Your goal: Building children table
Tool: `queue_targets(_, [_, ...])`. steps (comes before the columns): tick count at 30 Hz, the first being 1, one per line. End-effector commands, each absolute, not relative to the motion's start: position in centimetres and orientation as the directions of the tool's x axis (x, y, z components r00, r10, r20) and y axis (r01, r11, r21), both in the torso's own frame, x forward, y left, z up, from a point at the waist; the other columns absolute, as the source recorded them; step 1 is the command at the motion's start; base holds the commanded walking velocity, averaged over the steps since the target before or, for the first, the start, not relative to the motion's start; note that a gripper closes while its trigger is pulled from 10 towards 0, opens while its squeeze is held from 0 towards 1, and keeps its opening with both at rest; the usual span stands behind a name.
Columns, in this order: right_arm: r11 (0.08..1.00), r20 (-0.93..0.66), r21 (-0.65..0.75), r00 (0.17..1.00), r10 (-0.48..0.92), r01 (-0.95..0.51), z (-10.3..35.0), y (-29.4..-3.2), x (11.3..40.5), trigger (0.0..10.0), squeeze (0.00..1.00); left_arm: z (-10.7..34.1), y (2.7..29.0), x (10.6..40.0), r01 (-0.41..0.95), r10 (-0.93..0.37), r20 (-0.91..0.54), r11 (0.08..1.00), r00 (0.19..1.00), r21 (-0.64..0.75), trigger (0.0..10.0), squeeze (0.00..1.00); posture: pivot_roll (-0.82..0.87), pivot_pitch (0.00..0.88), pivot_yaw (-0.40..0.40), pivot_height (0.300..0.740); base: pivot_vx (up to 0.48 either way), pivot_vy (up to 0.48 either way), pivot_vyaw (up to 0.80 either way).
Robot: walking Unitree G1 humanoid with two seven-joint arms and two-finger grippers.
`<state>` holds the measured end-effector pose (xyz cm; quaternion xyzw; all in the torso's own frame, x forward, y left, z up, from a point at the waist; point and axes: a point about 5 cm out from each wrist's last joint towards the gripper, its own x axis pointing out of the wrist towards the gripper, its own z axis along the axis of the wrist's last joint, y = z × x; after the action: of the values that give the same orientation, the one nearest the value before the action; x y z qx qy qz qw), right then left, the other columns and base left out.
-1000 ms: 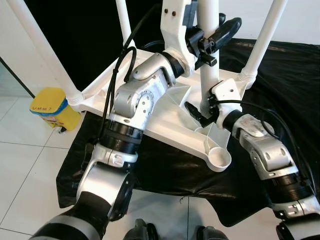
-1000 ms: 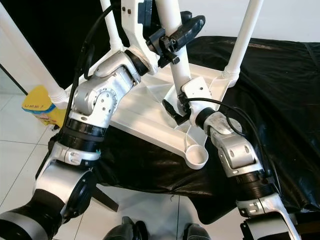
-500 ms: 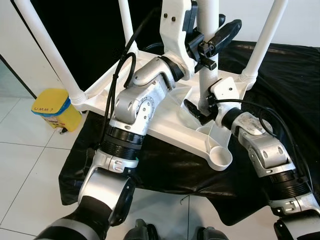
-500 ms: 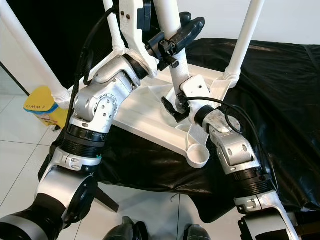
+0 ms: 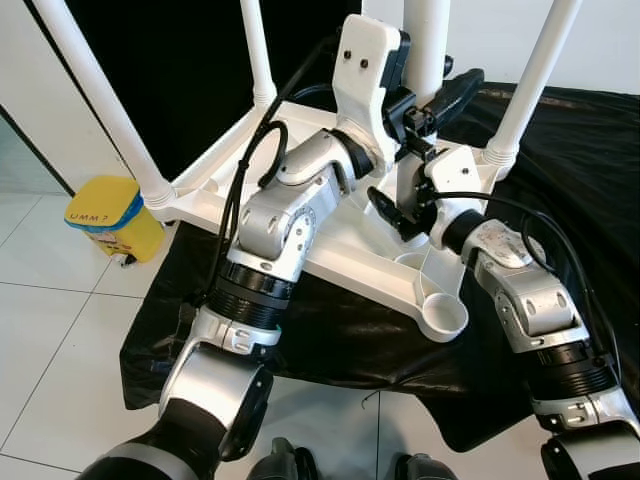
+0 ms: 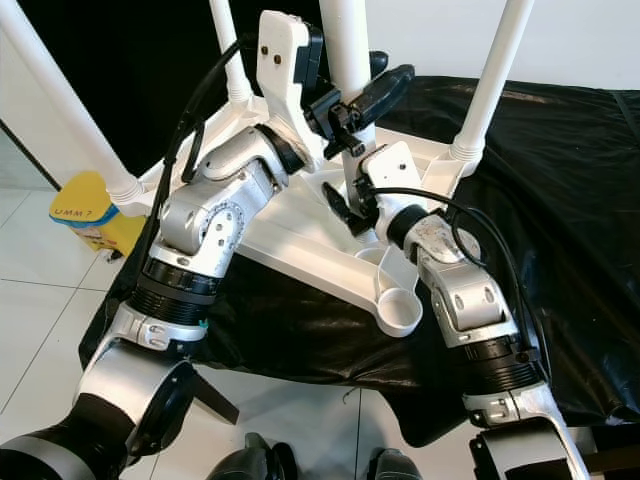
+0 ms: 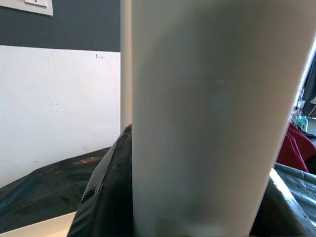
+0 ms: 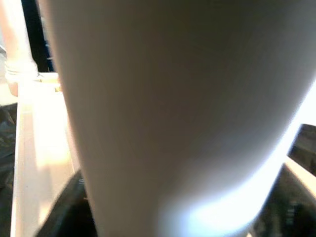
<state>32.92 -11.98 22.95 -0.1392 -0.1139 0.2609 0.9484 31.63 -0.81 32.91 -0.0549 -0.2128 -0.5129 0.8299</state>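
The white children's table [image 5: 340, 262] lies upside down on a black cloth [image 5: 590, 170]. Three white legs [image 5: 100, 100] stand fitted at its corners. A fourth, loose white leg [image 5: 428, 45] stands upright over the middle of the underside. My left gripper [image 5: 440, 98] is shut on this leg higher up, its black fingers [image 7: 106, 197] hugging the tube. My right gripper [image 5: 397, 213] is shut on the same leg [image 8: 173, 123] close to its lower end. An empty round socket [image 5: 444, 318] sits at the table's near corner, in front of my right forearm.
A yellow container [image 5: 105, 215] with a blue band stands on the white tiled floor [image 5: 60, 350] to the left. The cloth's front edge hangs over the tiles. A dark wall lies behind the table on the left, a white wall on the right.
The whole picture has shifted a little. My left wrist has turned and come closer to the leg, and my right gripper sits slightly higher and further from me along the leg's base.
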Motion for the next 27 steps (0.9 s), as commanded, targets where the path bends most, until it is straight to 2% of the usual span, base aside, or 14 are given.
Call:
queue_targets(1, [0.808, 0.124, -0.329, 0.826, 0.549, -0.488, 23.1, -10.7, 33.1, 0.0, 0.0, 32.7, -3.6, 29.6, 0.931, -0.889, 0.384, 0.329, 0.249, 0.156, 10.0, 0.0, -0.14, 0.091, 0.065, 0.74, 0.0, 0.0, 0.0])
queue_targets(14, [0.823, 0.097, -0.27, 0.836, 0.54, -0.5, 22.5, -10.2, 33.2, 0.0, 0.0, 33.1, -4.0, 29.0, 0.933, -0.888, 0.399, 0.318, 0.23, 0.171, 10.0, 0.0, -0.12, 0.084, 0.053, 0.74, 0.0, 0.0, 0.0])
queue_targets(15, [0.832, 0.102, -0.259, 0.842, 0.529, -0.491, 22.5, -10.2, 33.3, 0.2, 0.0, 33.1, -4.1, 28.7, 0.942, -0.89, 0.404, 0.296, 0.211, 0.159, 10.0, 0.0, -0.11, 0.084, 0.047, 0.74, 0.0, 0.0, 0.0])
queue_targets(16, [0.842, 0.11, -0.253, 0.85, 0.515, -0.477, 22.6, -10.3, 33.3, 10.0, 0.0, 33.2, -4.0, 28.7, 0.947, -0.88, 0.421, 0.295, 0.217, 0.128, 10.0, 1.0, -0.11, 0.085, 0.041, 0.74, 0.0, 0.0, 0.0])
queue_targets(20, [0.863, 0.125, -0.232, 0.866, 0.484, -0.448, 22.7, -10.5, 33.5, 10.0, 0.0, 33.4, -3.7, 28.6, 0.949, -0.872, 0.438, 0.293, 0.216, 0.114, 10.0, 1.0, -0.1, 0.084, 0.032, 0.74, 0.0, 0.0, 0.0])
queue_targets(21, [0.88, 0.135, -0.218, 0.879, 0.456, -0.423, 22.8, -10.7, 33.6, 10.0, 0.0, 33.5, -3.5, 28.8, 0.936, -0.867, 0.436, 0.326, 0.241, 0.131, 10.0, 1.0, -0.09, 0.085, 0.025, 0.74, 0.0, 0.0, 0.0])
queue_targets(22, [0.895, 0.147, -0.197, 0.891, 0.43, -0.399, 22.9, -11.0, 33.8, 10.0, 0.0, 33.5, -3.3, 28.9, 0.925, -0.863, 0.434, 0.351, 0.257, 0.149, 10.0, 0.73, -0.08, 0.087, 0.005, 0.74, 0.0, 0.0, 0.0])
queue_targets(24, [0.906, 0.154, -0.183, 0.899, 0.411, -0.383, 23.0, -11.1, 33.8, 10.0, 0.0, 33.6, -3.2, 29.0, 0.916, -0.861, 0.433, 0.367, 0.268, 0.163, 10.0, 0.73, -0.07, 0.089, 0.0, 0.74, 0.0, 0.0, 0.0])
queue_targets(25, [0.916, 0.163, -0.164, 0.905, 0.392, -0.367, 23.0, -11.3, 33.9, 10.0, 0.0, 33.7, -3.0, 29.0, 0.907, -0.854, 0.438, 0.385, 0.28, 0.172, 10.0, 0.0, -0.06, 0.09, -0.016, 0.74, 0.0, 0.0, 0.0])
queue_targets(27, [0.926, 0.169, -0.143, 0.913, 0.371, -0.35, 23.1, -11.6, 34.0, 10.0, 0.0, 33.9, -2.6, 29.1, 0.896, -0.841, 0.452, 0.409, 0.297, 0.174, 10.0, 0.0, -0.04, 0.091, -0.035, 0.74, 0.0, 0.0, 0.0])
